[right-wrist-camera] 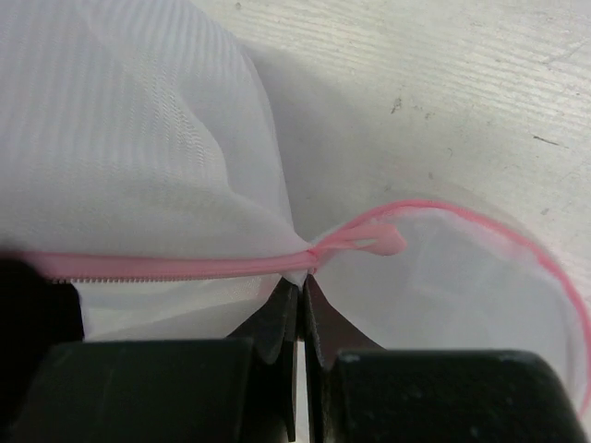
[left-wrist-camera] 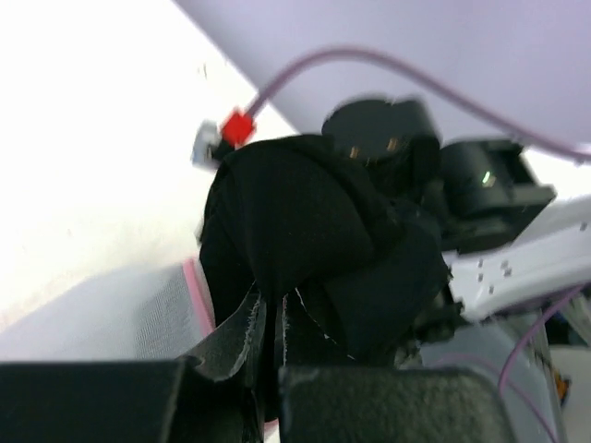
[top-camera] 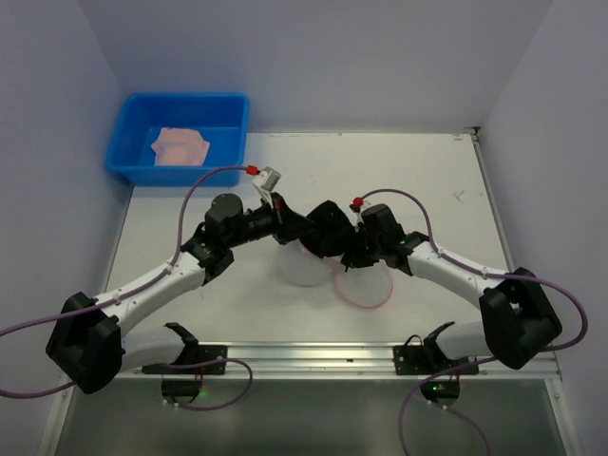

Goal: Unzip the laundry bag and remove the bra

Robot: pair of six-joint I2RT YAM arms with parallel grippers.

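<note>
The black bra (top-camera: 325, 228) hangs bunched above the table's middle, and my left gripper (top-camera: 291, 224) is shut on it. In the left wrist view the dark fabric (left-wrist-camera: 305, 231) fills the centre, pinched between the jaws of the left gripper (left-wrist-camera: 268, 374). The laundry bag (top-camera: 312, 267), white mesh with a pink zipper rim (top-camera: 365, 290), lies just below the bra. My right gripper (top-camera: 350, 253) is shut on the bag. The right wrist view shows that gripper (right-wrist-camera: 302, 277) clamping the mesh at the pink zipper edge (right-wrist-camera: 185, 268), with the laundry bag (right-wrist-camera: 138, 148) bulging to the left.
A blue tub (top-camera: 128, 142) holding a pink cloth (top-camera: 180, 147) sits at the back left corner. The right arm's wrist (left-wrist-camera: 480, 185) is just to the right of the bra. Purple cables (top-camera: 204, 180) loop over both arms. Walls close in the table on the left, back and right.
</note>
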